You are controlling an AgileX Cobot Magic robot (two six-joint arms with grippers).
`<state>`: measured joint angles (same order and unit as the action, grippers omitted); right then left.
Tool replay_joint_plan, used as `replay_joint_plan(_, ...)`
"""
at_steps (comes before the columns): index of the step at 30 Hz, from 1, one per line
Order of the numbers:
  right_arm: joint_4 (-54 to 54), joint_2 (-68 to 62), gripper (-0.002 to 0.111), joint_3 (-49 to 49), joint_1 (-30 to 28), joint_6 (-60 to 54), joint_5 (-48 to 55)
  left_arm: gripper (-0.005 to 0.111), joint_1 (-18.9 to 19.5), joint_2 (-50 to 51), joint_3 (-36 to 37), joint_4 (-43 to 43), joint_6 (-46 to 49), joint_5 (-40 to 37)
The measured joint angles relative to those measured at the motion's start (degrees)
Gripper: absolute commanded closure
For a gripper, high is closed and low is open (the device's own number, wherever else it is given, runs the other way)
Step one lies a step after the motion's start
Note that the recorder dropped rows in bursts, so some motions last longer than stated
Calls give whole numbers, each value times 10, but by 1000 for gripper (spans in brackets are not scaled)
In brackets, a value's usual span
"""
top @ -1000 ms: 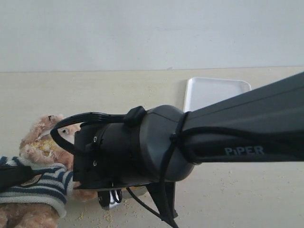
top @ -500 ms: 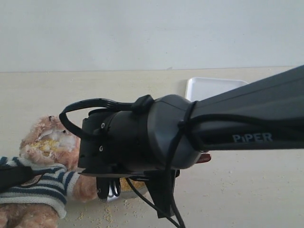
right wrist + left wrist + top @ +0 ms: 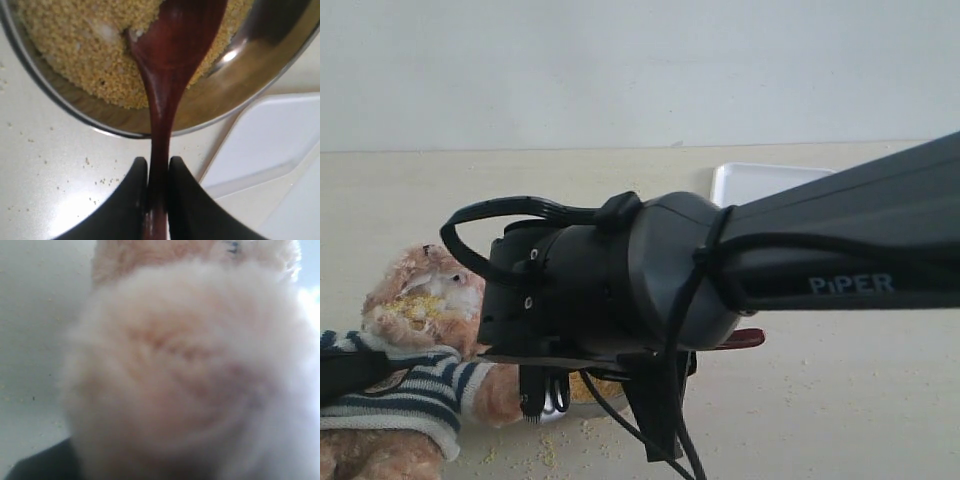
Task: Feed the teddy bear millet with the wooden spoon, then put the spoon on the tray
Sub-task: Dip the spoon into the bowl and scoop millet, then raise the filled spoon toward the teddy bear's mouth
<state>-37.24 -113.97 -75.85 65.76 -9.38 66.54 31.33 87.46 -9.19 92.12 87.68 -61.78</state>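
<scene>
**Over the steel bowl, spoon clamped in the right gripper**

Small dark reddish-brown wooden spoon: gripped by its slim handle between the two black fingers of the right gripper, jaws closed tight on the wood. Long axis straight out from the fingers, oval bowl end pointing away from them and lying over the heap of fine yellow millet inside the round shiny steel bowl. Far end of the oval cut off by the picture's edge; touching the grains or just above them, impossible to tell. In the exterior view, only a dark red tip poking out beneath the big black arm; which end of the spoon, unclear.

Just beside the steel bowl, flat white rectangular tray with rounded corners and low rim, bare where visible, partly covered by the arm in the exterior view.

To the left there, fluffy light-brown teddy bear in a navy-and-white striped sweater, yellow grains stuck on its whitish muzzle, lower body cut off.

Underneath everything, pale beige tabletop sprinkled with loose grains; behind, plain whitish wall.

Left wrist view filled with blurred fur. Left gripper: only a dark strip across the sweater; partly open.
</scene>
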Motion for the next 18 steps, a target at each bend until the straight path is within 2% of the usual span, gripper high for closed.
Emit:
replay_joint_plan(8,52,1,108,0,-12,-10,-3,102,0,0,0,0,0,0)
replay_joint_plan(18,64,6,108,0,-39,-9,-10,102,0,0,0,0,2,0)
